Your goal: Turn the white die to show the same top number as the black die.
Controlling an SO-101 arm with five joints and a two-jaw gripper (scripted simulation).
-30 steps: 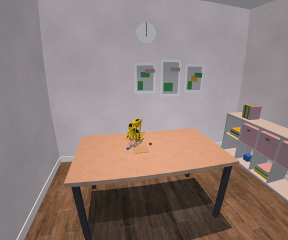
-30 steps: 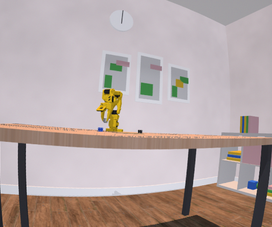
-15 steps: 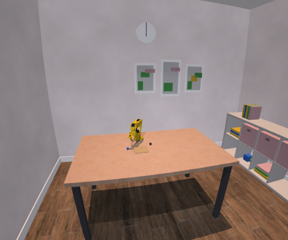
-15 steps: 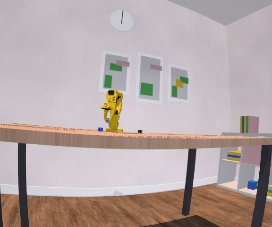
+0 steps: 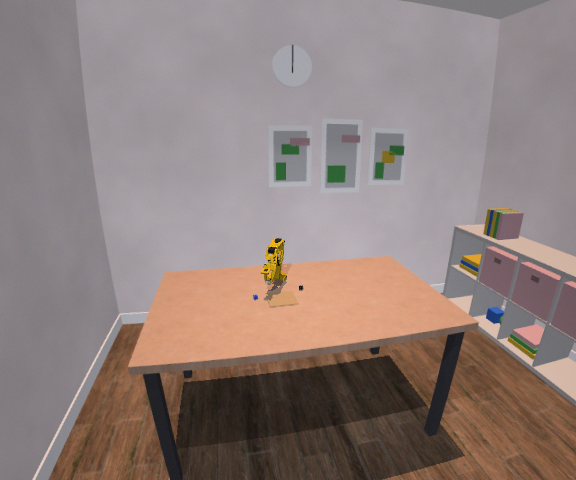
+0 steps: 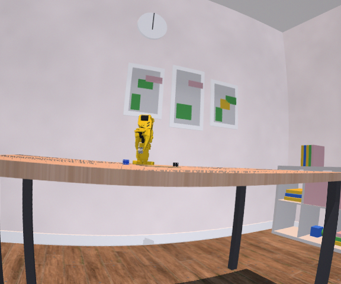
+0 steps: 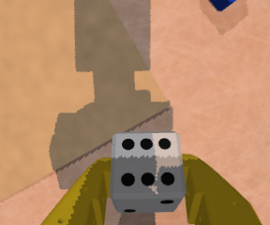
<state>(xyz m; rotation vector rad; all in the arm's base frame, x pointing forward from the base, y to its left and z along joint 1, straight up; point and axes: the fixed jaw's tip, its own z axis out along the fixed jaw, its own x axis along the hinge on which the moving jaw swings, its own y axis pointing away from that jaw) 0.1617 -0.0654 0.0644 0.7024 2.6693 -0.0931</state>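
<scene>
My gripper (image 7: 149, 195) is shut on the white die (image 7: 146, 172) and holds it in the air above the table. The die's face toward the wrist camera shows six pips. It also shows in the exterior view (image 6: 140, 150), clear of the table. The tan mat (image 5: 282, 299) lies flat in front of the arm (image 5: 273, 262); in the wrist view its corner (image 7: 29, 75) lies just above the die. The black die (image 5: 301, 286) sits on the table right of the mat; its top number is too small to read.
A shelf unit (image 5: 526, 299) stands away to the right.
</scene>
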